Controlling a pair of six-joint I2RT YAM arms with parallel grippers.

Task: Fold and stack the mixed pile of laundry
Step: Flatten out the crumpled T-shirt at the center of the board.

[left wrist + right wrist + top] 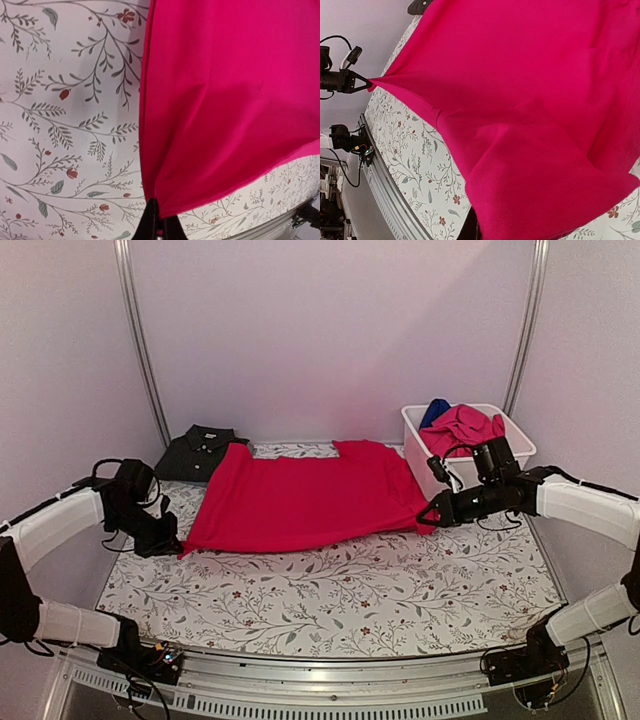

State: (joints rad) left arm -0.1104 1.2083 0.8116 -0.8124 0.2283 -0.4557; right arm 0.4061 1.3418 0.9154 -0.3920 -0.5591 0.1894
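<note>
A red tee [300,495] lies spread across the floral cloth, stretched between both arms. My left gripper [178,545] is shut on its lower left corner; in the left wrist view the corner [165,200] runs down into the closed dark fingers [150,225]. My right gripper [428,515] is shut on the lower right corner, and in the right wrist view the tee [520,100] drapes over the jaws and hides most of them. A dark charcoal polo [200,452] sits folded at the back left. A magenta-pink garment [465,428] and a blue one [435,412] lie in the tub.
The white plastic tub [522,443] stands at the back right, just behind my right arm. The floral leaf-patterned cloth [340,590] covers the table. The table's metal front rail [330,675] runs along the near edge. Walls close in the back and both sides.
</note>
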